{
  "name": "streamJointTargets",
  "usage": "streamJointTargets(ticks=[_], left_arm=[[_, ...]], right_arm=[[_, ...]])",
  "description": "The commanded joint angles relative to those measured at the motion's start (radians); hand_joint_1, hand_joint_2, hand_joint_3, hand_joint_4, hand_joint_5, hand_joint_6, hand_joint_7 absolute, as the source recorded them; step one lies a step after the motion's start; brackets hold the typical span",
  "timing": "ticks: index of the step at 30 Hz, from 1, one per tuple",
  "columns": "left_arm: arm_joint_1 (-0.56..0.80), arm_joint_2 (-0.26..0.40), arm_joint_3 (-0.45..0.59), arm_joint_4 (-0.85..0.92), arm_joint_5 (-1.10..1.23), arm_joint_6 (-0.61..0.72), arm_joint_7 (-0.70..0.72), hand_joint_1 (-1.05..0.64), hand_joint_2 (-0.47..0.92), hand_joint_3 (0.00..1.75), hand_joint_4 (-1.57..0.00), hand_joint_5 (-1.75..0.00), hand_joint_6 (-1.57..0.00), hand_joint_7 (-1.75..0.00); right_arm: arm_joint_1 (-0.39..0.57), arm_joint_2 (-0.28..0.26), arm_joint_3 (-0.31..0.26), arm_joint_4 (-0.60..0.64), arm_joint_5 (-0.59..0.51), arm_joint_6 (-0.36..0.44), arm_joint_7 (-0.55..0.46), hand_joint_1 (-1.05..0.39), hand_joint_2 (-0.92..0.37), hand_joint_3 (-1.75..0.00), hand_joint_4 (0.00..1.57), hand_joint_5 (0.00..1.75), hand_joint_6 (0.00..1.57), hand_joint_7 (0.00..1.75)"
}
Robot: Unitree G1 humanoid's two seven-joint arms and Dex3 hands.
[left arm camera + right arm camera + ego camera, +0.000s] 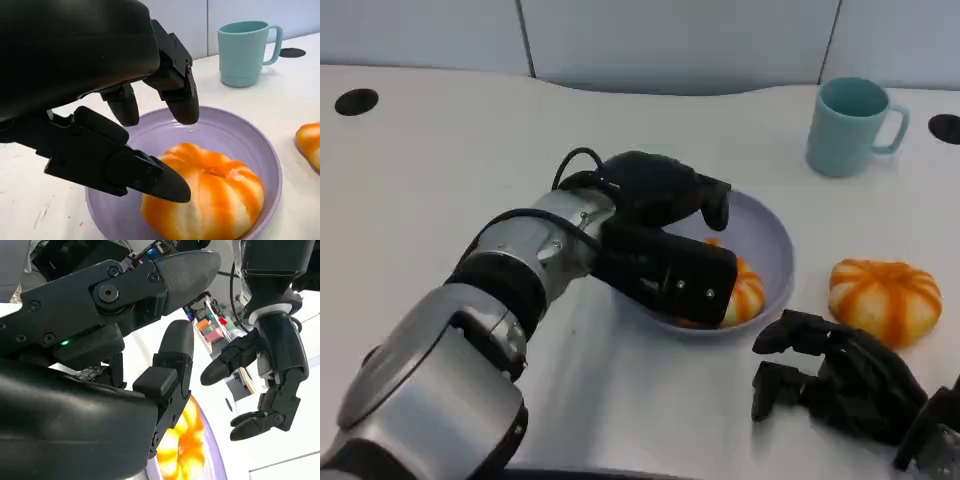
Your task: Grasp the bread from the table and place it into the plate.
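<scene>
An orange-and-white striped bread (748,290) (210,200) (187,440) lies in the purple plate (770,235) (235,135). My left hand (660,240) (125,100) hangs over the plate's left side with its fingers spread; the thumb lies along the bread's side and the other fingers stay above it, gripping nothing. A second striped bread (885,298) (311,142) sits on the table right of the plate. My right hand (840,385) (125,340) rests low on the table just in front of that bread, fingers apart and holding nothing. The right wrist view also catches the left hand (270,370).
A teal mug (850,125) (245,50) stands at the back right, beyond the plate. Two dark round holes (356,101) (945,127) mark the white table's far corners. Open table surface lies to the left and behind the plate.
</scene>
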Motion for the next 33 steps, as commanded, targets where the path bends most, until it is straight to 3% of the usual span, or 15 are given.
streamJointTargets(ticks=[1,4,11,18,26,30,33], left_arm=[[-0.023,0.029,0.009,-0.011,-0.009,-0.002,0.003,-0.73,0.91,0.00,-0.04,-1.18,-0.31,-0.80],[-0.008,0.055,0.055,-0.028,-0.057,-0.037,-0.003,-0.73,0.92,0.03,-0.07,-1.23,-0.35,-0.72],[0.086,0.108,0.223,-0.074,-0.259,-0.151,-0.062,-0.72,0.92,0.06,-0.06,-1.28,-0.24,-0.83],[0.223,0.149,0.369,-0.155,-0.437,-0.255,-0.125,-0.68,0.92,0.10,-0.05,-1.54,-0.15,-0.93],[0.362,0.171,0.475,-0.249,-0.575,-0.326,-0.201,-0.67,0.92,0.19,-0.08,-1.46,-0.19,-0.83],[0.438,0.151,0.535,-0.295,-0.689,-0.311,-0.286,-0.70,0.92,0.20,-0.10,-1.41,-0.22,-0.77],[0.519,0.120,0.585,-0.344,-0.801,-0.308,-0.365,-0.68,0.92,0.23,-0.14,-1.33,-0.23,-0.62]], right_arm=[[0.022,-0.006,-0.002,0.038,-0.016,0.011,-0.006,-0.45,-0.92,-0.09,0.65,1.38,0.69,0.90],[0.019,-0.008,-0.001,0.035,-0.018,0.016,-0.014,-0.45,-0.92,-0.08,0.66,1.39,0.69,0.91],[0.017,-0.016,0.001,0.029,-0.021,0.024,-0.017,-0.47,-0.92,-0.08,0.64,1.38,0.68,0.92],[0.020,-0.023,0.005,0.019,-0.025,0.036,-0.027,-0.48,-0.92,-0.07,0.66,1.37,0.69,0.91],[0.013,-0.016,-0.014,0.038,-0.005,0.057,-0.011,-0.46,-0.92,-0.08,0.64,1.37,0.68,0.91],[0.013,-0.011,-0.011,0.046,-0.016,0.036,-0.022,-0.47,-0.92,-0.09,0.65,1.36,0.70,0.88],[0.012,-0.009,-0.013,0.044,-0.014,0.040,-0.019,-0.45,-0.92,-0.09,0.65,1.36,0.71,0.88]])
